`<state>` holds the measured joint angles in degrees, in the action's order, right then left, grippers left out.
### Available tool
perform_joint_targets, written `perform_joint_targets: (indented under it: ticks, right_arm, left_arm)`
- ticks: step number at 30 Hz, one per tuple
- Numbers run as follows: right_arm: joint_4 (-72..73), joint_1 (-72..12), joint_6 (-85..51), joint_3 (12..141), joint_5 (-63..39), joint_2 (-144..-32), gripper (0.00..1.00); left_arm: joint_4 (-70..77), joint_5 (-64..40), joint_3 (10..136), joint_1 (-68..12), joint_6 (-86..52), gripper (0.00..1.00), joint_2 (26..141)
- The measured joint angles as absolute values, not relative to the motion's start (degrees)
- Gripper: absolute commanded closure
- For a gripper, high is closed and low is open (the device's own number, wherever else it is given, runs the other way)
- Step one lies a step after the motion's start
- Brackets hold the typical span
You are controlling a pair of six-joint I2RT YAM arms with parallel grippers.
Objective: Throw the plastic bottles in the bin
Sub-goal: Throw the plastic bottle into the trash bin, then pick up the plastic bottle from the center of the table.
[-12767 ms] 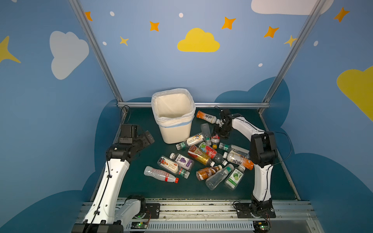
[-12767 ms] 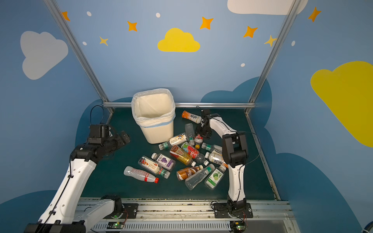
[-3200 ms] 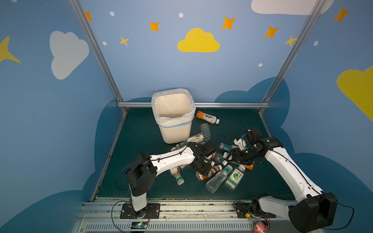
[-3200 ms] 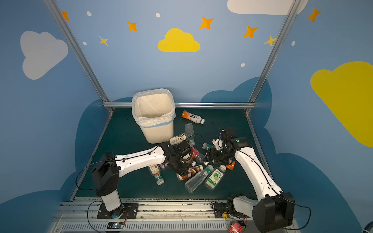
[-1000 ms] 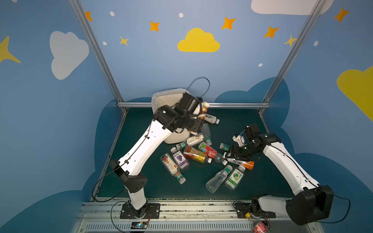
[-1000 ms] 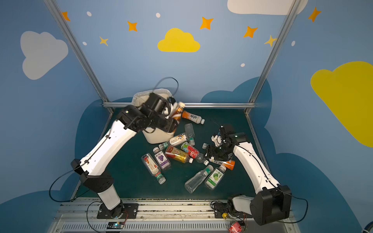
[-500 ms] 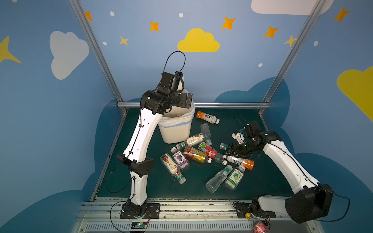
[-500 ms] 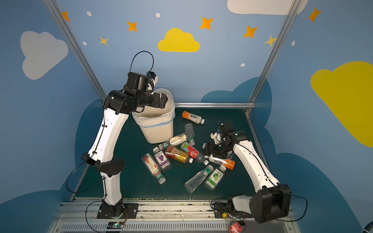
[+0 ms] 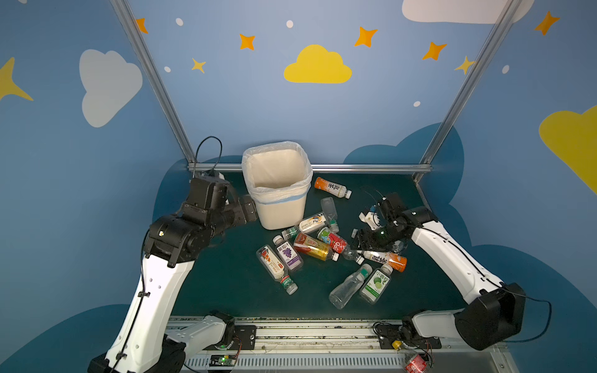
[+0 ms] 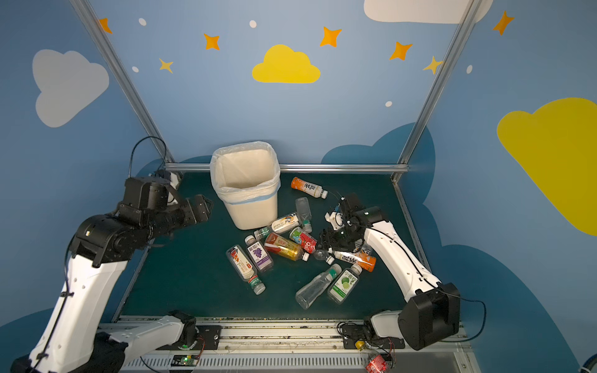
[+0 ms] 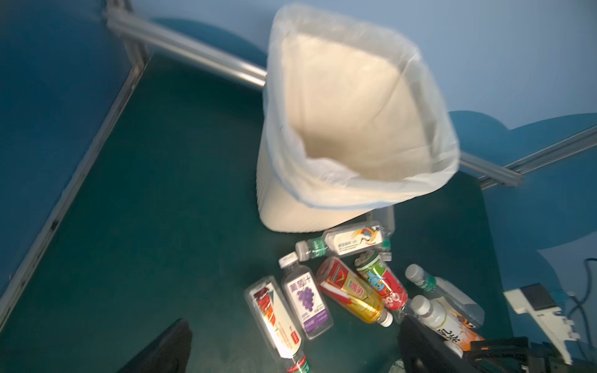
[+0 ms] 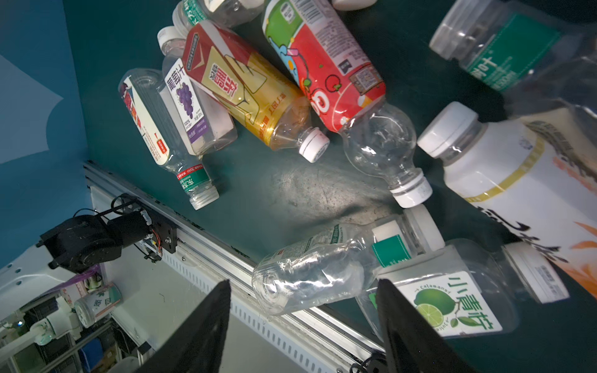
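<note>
In both top views your left gripper (image 9: 247,209) is standing wide open and empty at the 9 o'clock side of the one cream-white ribbed plastic bin (image 9: 281,213). Ten small plastic bottles (image 9: 311,248) are lying whole from its 3 to 6 o'clock, with an eleventh half hidden under your right arm. Your right gripper (image 9: 361,239) is hovering over them.

In the left wrist view the purple-labelled clear bottle (image 11: 305,300) is showing 葡萄汁.

In the right wrist view your right fingers (image 12: 206,323) are standing apart, gripping nothing. The lime-labelled clear bottle (image 12: 452,303) is showing "Calamansi".

labelled plastic bottles (image 9: 311,247) lie scattered beside the upright bag-lined cream bin (image 9: 281,213).
</note>
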<state>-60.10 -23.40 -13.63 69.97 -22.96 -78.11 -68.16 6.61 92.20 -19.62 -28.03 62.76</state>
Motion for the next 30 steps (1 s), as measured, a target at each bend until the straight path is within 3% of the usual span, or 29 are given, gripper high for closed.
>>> perform_joint_targets:
  ticks: [7,11,23,30]
  right_arm:
    - [-56.99,-28.03,-14.81,73.80,-20.47,-83.79,0.28]
    - [-56.36,-28.18,-15.59,83.68,-16.27,-92.44,0.27]
    - [-59.16,-27.86,-15.53,116.36,-8.95,-123.96,0.27]
    - [-63.29,-27.88,-15.11,130.80,-5.48,-134.91,0.24]
  left_arm:
    - [-66.65,5.32,65.49,-16.51,-39.31,0.00,50.76]
    - [-63.57,3.27,55.83,-16.16,-42.68,0.00,47.57]
    - [-57.06,2.63,52.12,-16.12,-45.39,0.00,43.11]
    - [-55.44,2.72,56.14,-16.12,-42.83,0.00,50.74]
